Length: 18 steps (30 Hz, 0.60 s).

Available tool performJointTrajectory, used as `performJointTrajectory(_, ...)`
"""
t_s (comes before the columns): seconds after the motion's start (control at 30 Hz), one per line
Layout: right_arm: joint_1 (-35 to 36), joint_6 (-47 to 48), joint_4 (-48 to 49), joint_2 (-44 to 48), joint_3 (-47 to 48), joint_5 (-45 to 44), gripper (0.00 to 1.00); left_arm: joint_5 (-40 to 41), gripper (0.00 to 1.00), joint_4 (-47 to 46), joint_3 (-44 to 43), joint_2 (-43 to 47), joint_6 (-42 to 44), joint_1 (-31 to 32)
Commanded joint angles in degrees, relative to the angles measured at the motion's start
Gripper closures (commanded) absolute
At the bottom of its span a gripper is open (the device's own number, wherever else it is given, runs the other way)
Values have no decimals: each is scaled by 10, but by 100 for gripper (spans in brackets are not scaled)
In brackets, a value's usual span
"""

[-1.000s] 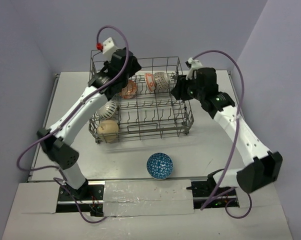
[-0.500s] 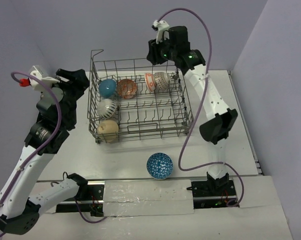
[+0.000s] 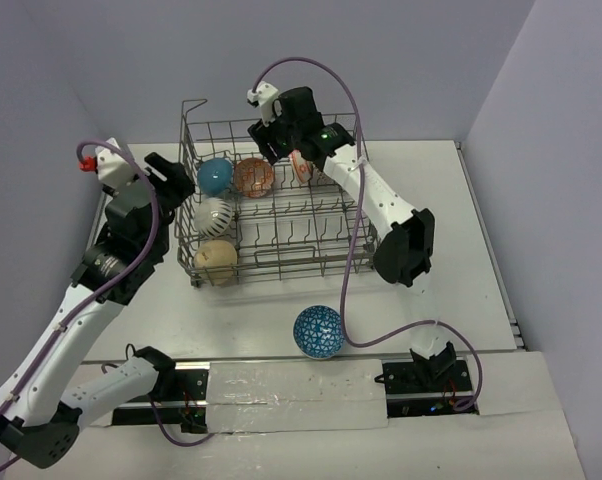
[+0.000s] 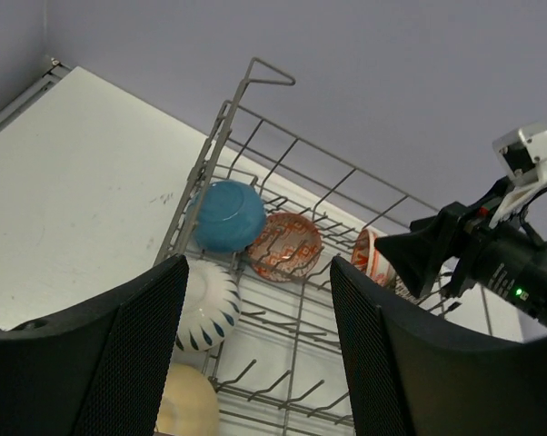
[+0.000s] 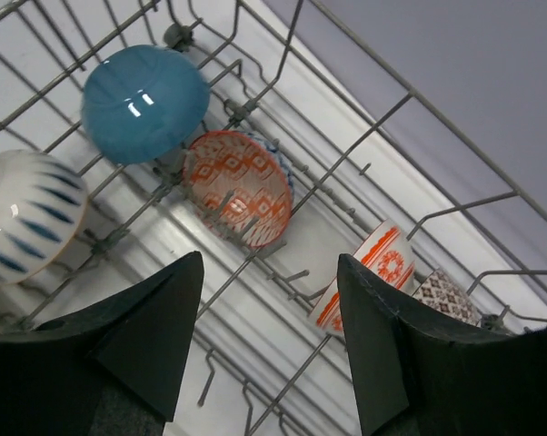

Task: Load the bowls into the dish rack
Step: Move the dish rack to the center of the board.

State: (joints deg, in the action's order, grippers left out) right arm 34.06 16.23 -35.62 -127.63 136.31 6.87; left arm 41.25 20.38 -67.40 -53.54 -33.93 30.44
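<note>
1. Dish rack sits on the table holding several bowls; one blue patterned bowl lies in front of it.
2. Left wrist: my left gripper gapes empty beside the rack's left wall.
3. Right wrist: my right gripper hangs spread and empty over the racked orange bowl.

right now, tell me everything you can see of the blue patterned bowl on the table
The blue patterned bowl is round, blue with a fine white net pattern, seemingly ceramic. Only the top view shows it; rim up or down is unclear. It rests on the white table, on the near side of the dish rack and apart from it, not yet loaded. Nothing holds it. The right arm's purple cable passes close by its right edge.
</note>
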Motion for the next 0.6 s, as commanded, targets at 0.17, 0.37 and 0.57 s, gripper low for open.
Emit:
performJointTrajectory(0.17,2,42,108,-57,27,-53,31,72,30,65,-23,-89,28,-1)
performJointTrajectory(0.37,1,46,154,-74,8,-52,30,138,26,97,-25,-135,23,-2)
performJointTrajectory(0.57,1,56,156,-82,12,-41,28,175,25,125,-37,-179,20,-9)
